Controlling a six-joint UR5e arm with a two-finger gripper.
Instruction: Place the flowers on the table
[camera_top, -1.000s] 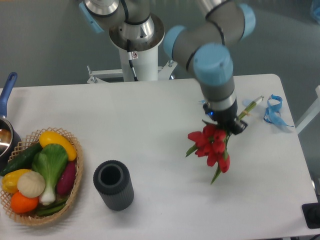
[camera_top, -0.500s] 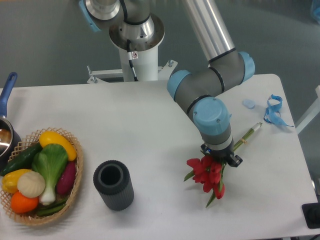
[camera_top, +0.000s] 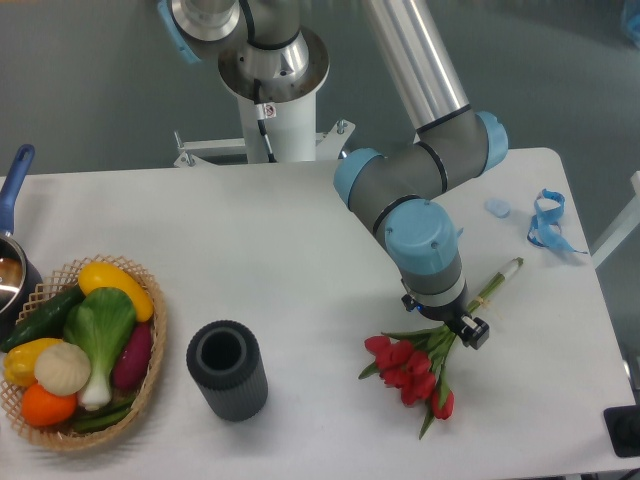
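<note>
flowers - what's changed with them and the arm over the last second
The gripper carried the flowers down and toward the near edge of the table; the bunch now looks laid flat, blooms spread. Whether the jaws have let go can't be told. The black cup, vegetable basket and blue ribbon stayed put.

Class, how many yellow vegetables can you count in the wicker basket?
2: a yellow pepper at the top of the basket, and another yellow one at its left edge. Others may be hidden underneath.
</note>
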